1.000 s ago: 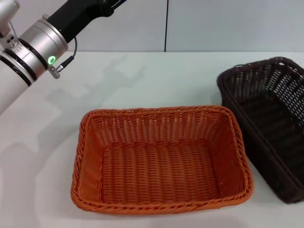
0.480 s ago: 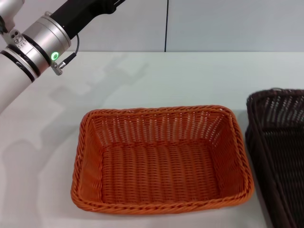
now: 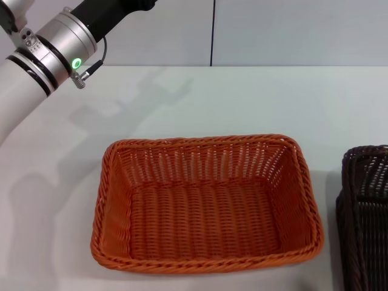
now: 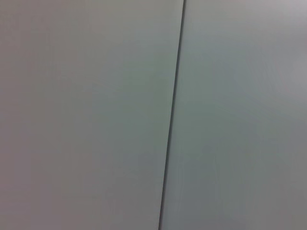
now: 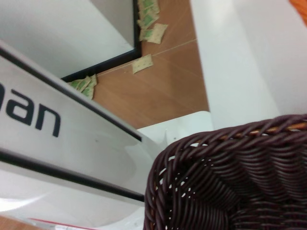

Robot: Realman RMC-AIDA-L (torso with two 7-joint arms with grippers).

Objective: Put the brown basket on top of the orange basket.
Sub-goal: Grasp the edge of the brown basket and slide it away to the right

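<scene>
head view: the bright orange rectangular woven basket (image 3: 206,203) sits empty near the front edge of the white bench (image 3: 242,97), about midway along it. the dark brown, almost black woven basket (image 3: 365,218) shows only as a slice at the bench's front right corner, apart from the orange basket and cut off by the frame. my left arm (image 3: 42,57) is raised over the rear left corner; its gripper is out of frame. my right arm is not visible here.

left wrist view: only a plain grey wall with one dark vertical seam; my left gripper cannot be seen.

right wrist view: the braided rim of the brown basket (image 5: 230,182) fills the near field, seemingly tilted. my own right fingers are not visible, so i cannot tell whether they are apart or clamped on the rim.

step in hand, as i judge it: sliding the brown basket to the right, away from the orange basket.
</scene>
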